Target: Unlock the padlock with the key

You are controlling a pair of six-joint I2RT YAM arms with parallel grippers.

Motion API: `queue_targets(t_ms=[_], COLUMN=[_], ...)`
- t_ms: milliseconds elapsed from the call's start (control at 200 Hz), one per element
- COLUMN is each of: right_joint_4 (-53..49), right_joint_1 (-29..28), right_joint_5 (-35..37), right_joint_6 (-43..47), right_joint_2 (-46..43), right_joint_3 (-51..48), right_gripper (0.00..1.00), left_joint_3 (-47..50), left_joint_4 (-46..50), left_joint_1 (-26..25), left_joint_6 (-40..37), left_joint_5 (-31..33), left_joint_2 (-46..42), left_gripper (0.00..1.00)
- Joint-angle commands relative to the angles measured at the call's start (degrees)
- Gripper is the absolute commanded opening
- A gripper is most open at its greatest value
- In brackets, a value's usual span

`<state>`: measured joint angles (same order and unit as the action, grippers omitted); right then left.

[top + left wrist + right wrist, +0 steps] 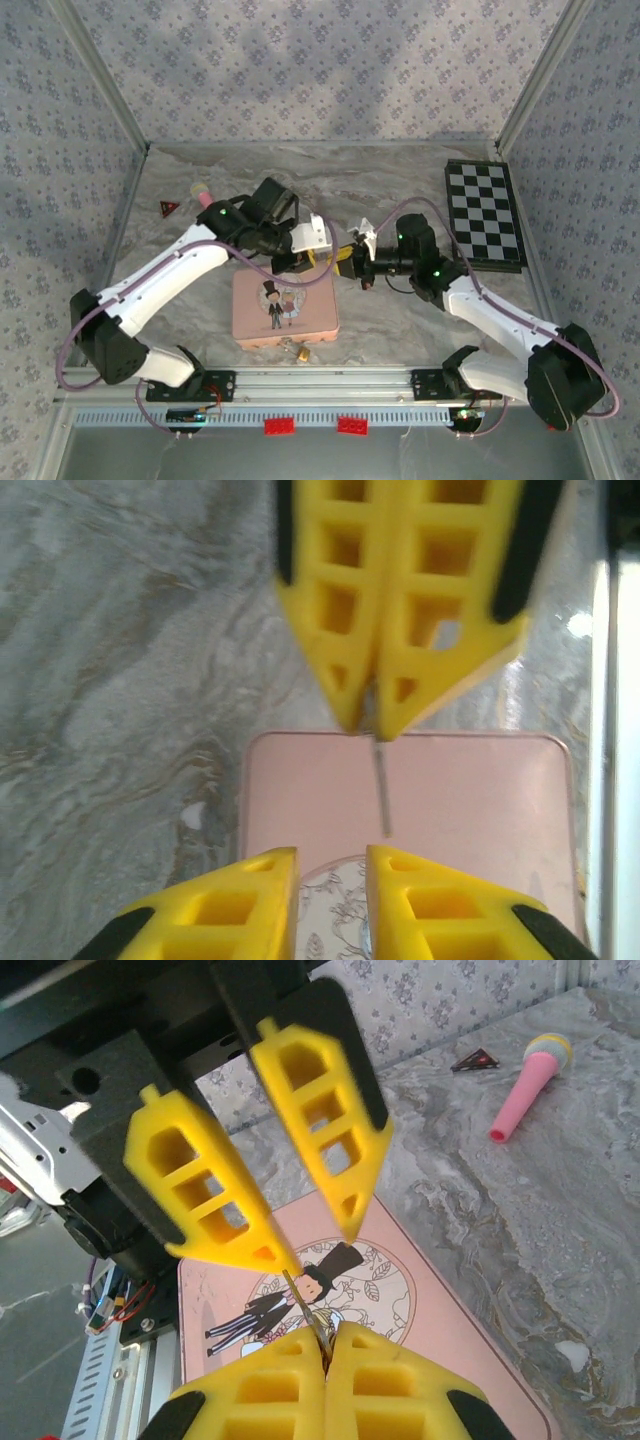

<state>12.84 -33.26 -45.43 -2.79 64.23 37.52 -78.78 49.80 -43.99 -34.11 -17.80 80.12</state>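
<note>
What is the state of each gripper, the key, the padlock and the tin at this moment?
left gripper: open, gripping nothing.
right gripper: shut on the key.
key: pinched at one end, the rest sticking out above the tin.
padlock: lying on the table at the tin's near edge; too small to tell whether it is locked.
tin: lid shut, lying flat.

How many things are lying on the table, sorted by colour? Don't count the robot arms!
Pink: 2, tin, toy microphone
Gold: 1, padlock
Black-and-white: 1, checkerboard
Red: 1, small triangle
Total: 5
</note>
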Motion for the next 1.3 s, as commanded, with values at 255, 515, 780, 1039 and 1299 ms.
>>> queue_targets(t_ms=[255,515,780,1039,1299], right_joint_4=[-2.3,-2.4,-4.5,-5.2,-5.1], right_joint_1=[1.4,-1.0,-3.2,-3.2,-3.2], right_joint_5=[12.9,22.3,24.6,25.1,24.7], right_joint_6=[-5.7,-10.2,-8.0,-7.9,-7.8], right_joint_2=[-8.5,-13.0,-12.9,-12.8,-11.6], right_joint_3=[-4.3,-8.1,-7.7,-8.2,-7.9], right_gripper=[0.0,0.0,0.0,0.0,0.0], left_joint_3=[13.7,16.8,20.5,23.6,28.1], left_joint_4=[-19.8,4.6,21.2,29.0,28.9], left_joint_1=[3.1,3.8,1.8,-6.3,-17.6], left_joint_6=[32.1,60.3,83.4,93.2,99.3], left_joint_5=[17.5,32.1,28.9,27.3,22.2], left_joint_2=[-17.9,-25.9,-26.8,-27.7,-29.5], left_gripper=[0.57,0.76,0.91,0.93,0.92])
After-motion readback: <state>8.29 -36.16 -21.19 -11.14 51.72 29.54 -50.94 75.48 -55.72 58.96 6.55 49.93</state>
